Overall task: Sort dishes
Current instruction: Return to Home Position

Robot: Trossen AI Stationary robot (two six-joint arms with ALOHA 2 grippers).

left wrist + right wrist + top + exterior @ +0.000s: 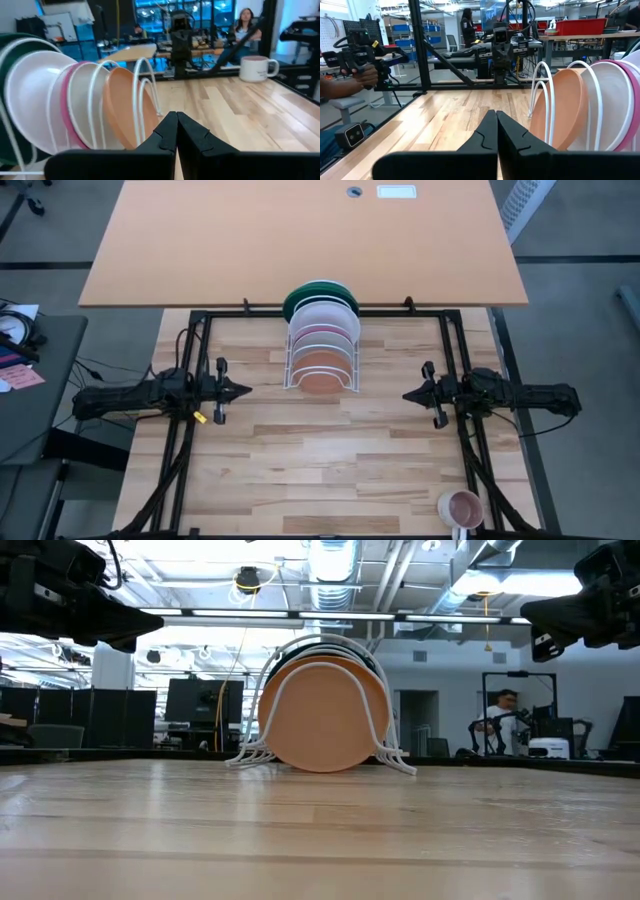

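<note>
Now | green plate (pixel 296 300) mostly hidden in rack (pixel 288 375) | left end effector (pixel 247 391) together | right end effector (pixel 406 394) together

From table height the terracotta plate (pixel 322 715) stands foremost and blocks nearly all behind it: the pink plate (pixel 321 338) and white plate (pixel 325 315), plain from above, are lost there, and the dark green plate (pixel 298 298) is at most a thin dark rim over the top. In the left wrist view the green plate runs off the edge; in the right wrist view the pink one does too. The mug (pixel 461 508) is clipped by the high view's bottom edge. A person (pixel 340 86) beyond the table shows only as a forearm.
</note>
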